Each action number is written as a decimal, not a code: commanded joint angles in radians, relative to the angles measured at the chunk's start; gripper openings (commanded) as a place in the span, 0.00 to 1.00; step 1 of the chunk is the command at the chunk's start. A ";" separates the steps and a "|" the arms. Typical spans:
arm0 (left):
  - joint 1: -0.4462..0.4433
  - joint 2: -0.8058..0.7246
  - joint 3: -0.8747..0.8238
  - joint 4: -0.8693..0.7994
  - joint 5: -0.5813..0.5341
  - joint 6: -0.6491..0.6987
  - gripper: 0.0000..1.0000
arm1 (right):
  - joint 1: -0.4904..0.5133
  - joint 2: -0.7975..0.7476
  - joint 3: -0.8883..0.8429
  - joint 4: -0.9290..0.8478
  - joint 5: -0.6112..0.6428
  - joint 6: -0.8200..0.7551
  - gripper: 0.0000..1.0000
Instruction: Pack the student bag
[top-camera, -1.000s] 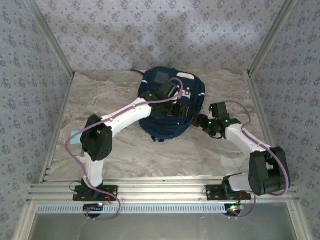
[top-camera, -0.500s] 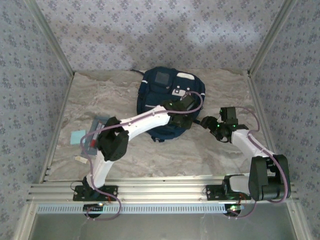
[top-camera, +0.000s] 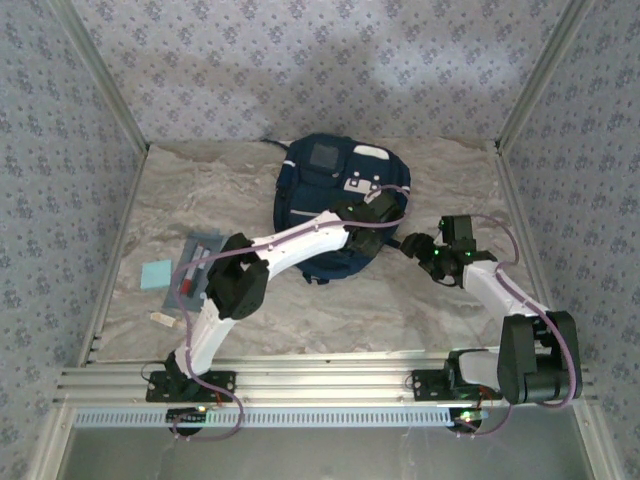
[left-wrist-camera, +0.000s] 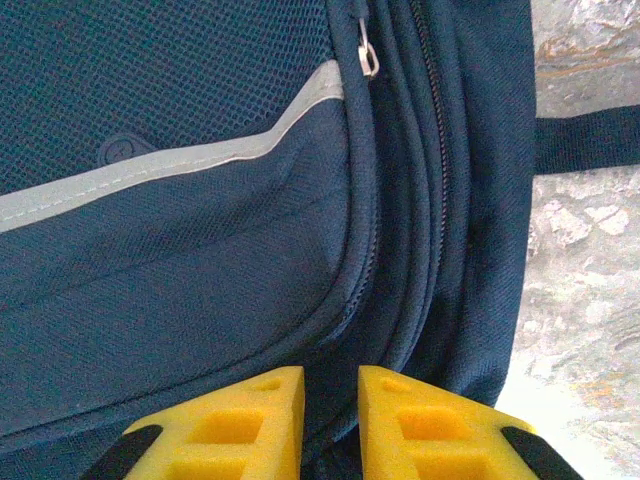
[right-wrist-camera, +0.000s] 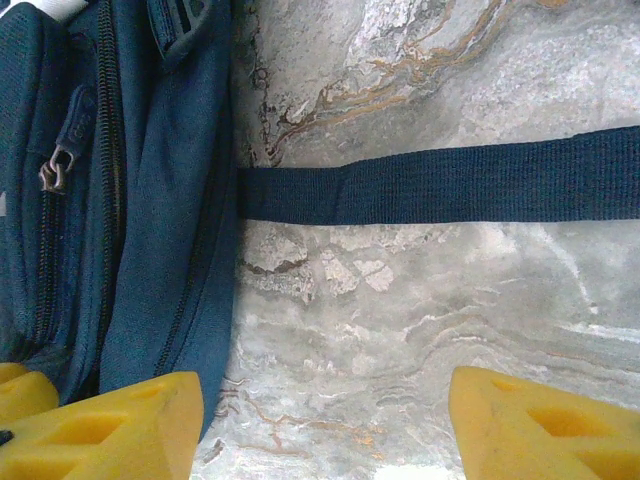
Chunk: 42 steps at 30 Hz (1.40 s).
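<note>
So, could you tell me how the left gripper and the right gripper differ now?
The left gripper has its jaws nearly together, while the right gripper has them wide apart. The left gripper sits over the zipped edge of the navy backpack; the right gripper is over marble table beside it, near a strap. Whether the left pinches fabric I cannot tell. Both have yellow fingers.

Navy student bag (top-camera: 318, 185) (white stripes), marbled grey table (top-camera: 440, 305).
</note>
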 joint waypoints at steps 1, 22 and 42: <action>0.002 0.004 0.013 -0.045 -0.021 0.005 0.21 | 0.023 -0.013 0.007 0.003 -0.004 0.013 0.68; 0.038 -0.090 -0.134 0.041 0.127 -0.046 0.00 | 0.134 0.088 0.054 0.074 0.010 0.084 0.68; 0.123 -0.254 -0.372 0.330 0.380 -0.167 0.00 | 0.186 0.362 0.101 0.460 -0.122 0.314 0.19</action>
